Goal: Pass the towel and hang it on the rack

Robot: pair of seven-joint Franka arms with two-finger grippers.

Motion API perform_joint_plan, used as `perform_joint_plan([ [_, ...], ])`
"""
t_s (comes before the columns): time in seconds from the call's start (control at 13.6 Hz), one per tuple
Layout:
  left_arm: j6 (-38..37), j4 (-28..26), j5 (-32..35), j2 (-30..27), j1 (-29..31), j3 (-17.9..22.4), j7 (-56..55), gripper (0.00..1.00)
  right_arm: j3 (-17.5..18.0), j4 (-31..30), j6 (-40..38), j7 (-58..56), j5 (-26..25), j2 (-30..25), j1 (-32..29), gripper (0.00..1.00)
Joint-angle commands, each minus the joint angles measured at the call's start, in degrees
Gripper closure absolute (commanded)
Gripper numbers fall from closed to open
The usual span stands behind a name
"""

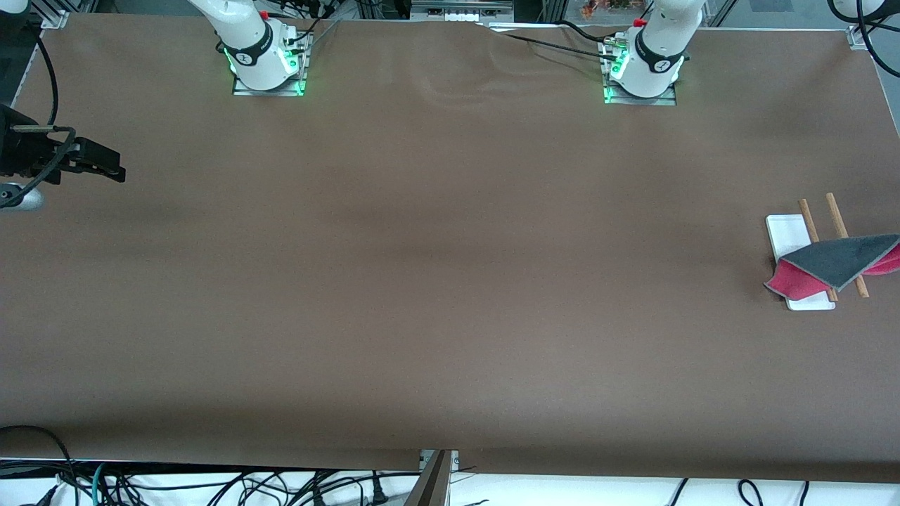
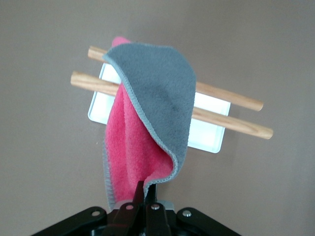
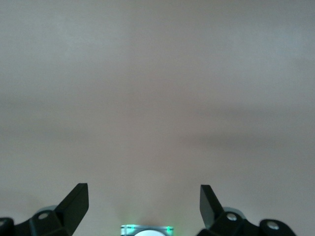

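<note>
The rack stands near the left arm's end of the table, with a white base and two wooden rods. The towel hangs from my left gripper over both rods, grey face up and pink-red face under. In the left wrist view the towel covers the rods above the white base. My left gripper is shut on the towel's edge; it is out of the front view. My right gripper is open and empty over bare table at the right arm's end; it also shows in the right wrist view.
The brown table cover has a few shallow wrinkles between the two arm bases. Cables hang below the table's edge nearest the front camera. The right arm's lit base shows in the right wrist view.
</note>
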Motion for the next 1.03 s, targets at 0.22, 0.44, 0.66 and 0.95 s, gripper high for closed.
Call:
perform_joint_plan([
  [0.22,0.7,2.1,1.6,3.2,2.1,-0.4,2.8,1.0,-0.5,-1.6,-2.4,-0.4,-0.5,-1.2,-0.5,0.0],
  [0.44,1.8,2.1,1.1,3.8,2.2,-0.4,2.6,0.1,-0.6,-10.2,-0.4,-1.2,-0.9,-7.4,-1.8,0.0],
  [0.66,1.8,2.1,0.9,5.1,3.1,-0.4,2.4,0.0,-0.6,-16.0,4.6,-3.8,-0.9,-10.3,-2.0,0.0],
  [0.95,2.0,3.0,0.9,4.3,3.0,-0.5,1.6,0.0,-2.1,-15.6,4.4,-9.4,-1.1,-9.0,-1.3,0.0],
])
